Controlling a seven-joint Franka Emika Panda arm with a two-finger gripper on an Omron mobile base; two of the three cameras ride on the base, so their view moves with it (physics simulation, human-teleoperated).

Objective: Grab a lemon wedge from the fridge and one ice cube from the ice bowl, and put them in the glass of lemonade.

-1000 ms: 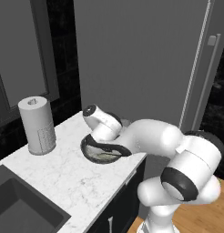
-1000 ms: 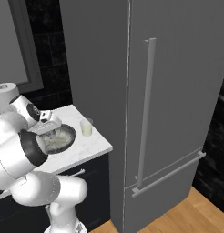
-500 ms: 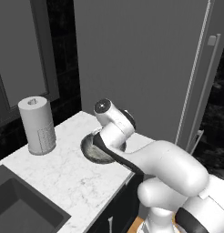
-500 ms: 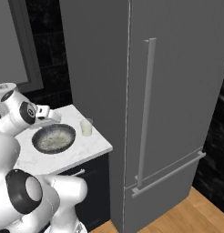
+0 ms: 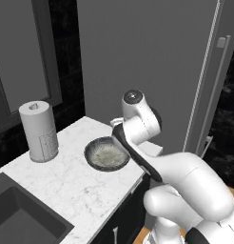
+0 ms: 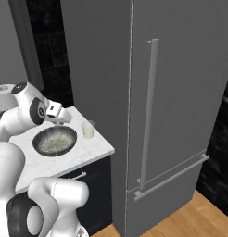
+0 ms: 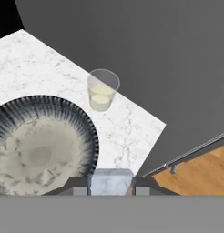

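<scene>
1 ice cube (image 7: 110, 180), seemingly pinched by gripper (image 7: 111, 189), above ice bowl (image 7: 82, 123).

2 base views flank the ice bowl (image 5: 107, 155); hand view looks down close above it.

Flat, even rendered light w/ soft shadows, no glare, slightly low-res.

Ice bowl (image 5: 107, 154) beside paper-towel roll (image 5: 39, 125)
</scene>
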